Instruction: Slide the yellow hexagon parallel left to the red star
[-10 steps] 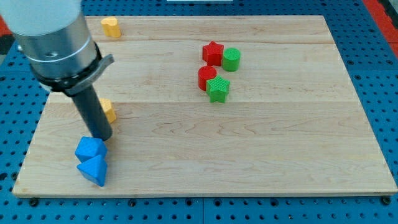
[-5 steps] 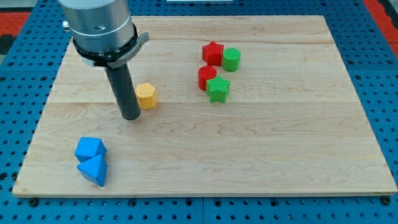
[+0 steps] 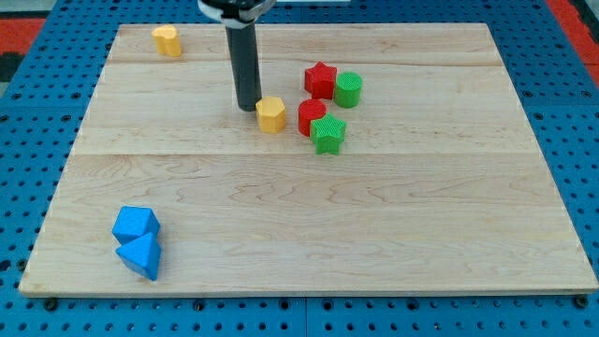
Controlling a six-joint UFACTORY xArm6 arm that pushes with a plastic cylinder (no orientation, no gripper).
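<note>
1. A blue pegboard bench (image 3: 562,140) is surrounding a pale wooden board (image 3: 374,225), with a red patch (image 3: 28,19) showing at the view's top-left corner.
2. The arm ends in a plain rod with no pincer to open or close. My tip (image 3: 248,107) is resting on the board, touching the yellow hexagon (image 3: 271,114), which is sitting at its 4 o'clock.
3. The hexagon is lying at 8 o'clock from the red star (image 3: 320,80), just beside a red block (image 3: 311,116) at its 3 o'clock.
4. A green cylinder (image 3: 348,89) and green star (image 3: 328,134) are sitting alongside; a yellow block (image 3: 167,40) and two blue blocks (image 3: 138,241) are lying well apart.
</note>
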